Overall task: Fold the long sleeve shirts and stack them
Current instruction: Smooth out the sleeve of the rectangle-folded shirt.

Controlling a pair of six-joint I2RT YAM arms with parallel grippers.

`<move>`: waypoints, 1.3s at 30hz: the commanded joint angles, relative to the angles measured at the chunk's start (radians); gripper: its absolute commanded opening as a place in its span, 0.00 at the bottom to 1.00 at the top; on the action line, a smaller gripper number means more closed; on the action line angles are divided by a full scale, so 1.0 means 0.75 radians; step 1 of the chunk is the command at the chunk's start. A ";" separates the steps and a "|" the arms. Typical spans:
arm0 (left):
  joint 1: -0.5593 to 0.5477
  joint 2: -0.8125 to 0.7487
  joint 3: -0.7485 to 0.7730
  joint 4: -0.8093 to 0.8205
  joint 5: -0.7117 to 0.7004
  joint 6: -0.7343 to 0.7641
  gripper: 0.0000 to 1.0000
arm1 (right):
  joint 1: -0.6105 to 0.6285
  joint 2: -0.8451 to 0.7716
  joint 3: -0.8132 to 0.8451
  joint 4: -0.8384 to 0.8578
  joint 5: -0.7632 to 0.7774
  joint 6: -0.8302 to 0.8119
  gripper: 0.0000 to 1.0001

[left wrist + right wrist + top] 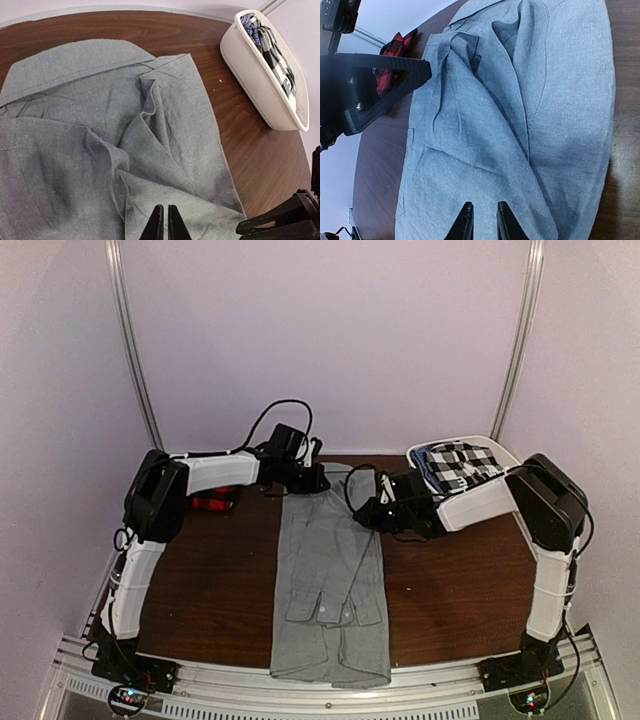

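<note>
Plain light grey cloth button-up shirt [325,570] lies lengthwise mid brown wooden surface [220,590], sleeves folded in; left jaws nearly closed, right jaws narrowly parted, both at collar end, grip unclear: pinch both shoulders evenly, drag toward back wall together.

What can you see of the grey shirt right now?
The grey shirt is plain light grey woven cloth, lying lengthwise down the middle of the brown table, collar at the far end, hem overhanging the near edge. Sides and sleeves are folded inward into a narrow, wrinkled strip. The left gripper and right gripper sit over its collar end; contact unclear.
</note>
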 commanded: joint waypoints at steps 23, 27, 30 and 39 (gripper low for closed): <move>0.124 0.427 0.469 -0.013 0.032 -0.010 0.11 | -0.110 0.222 0.165 -0.051 -0.140 -0.020 0.17; 0.141 0.383 0.547 -0.065 -0.029 0.042 0.26 | -0.126 0.160 0.183 -0.110 -0.167 -0.051 0.18; 0.157 0.313 0.557 -0.081 -0.062 0.092 0.32 | -0.126 0.056 0.168 -0.144 -0.171 -0.084 0.19; 0.145 -0.029 0.224 -0.084 -0.042 0.131 0.39 | -0.077 -0.172 -0.057 -0.075 -0.294 -0.057 0.20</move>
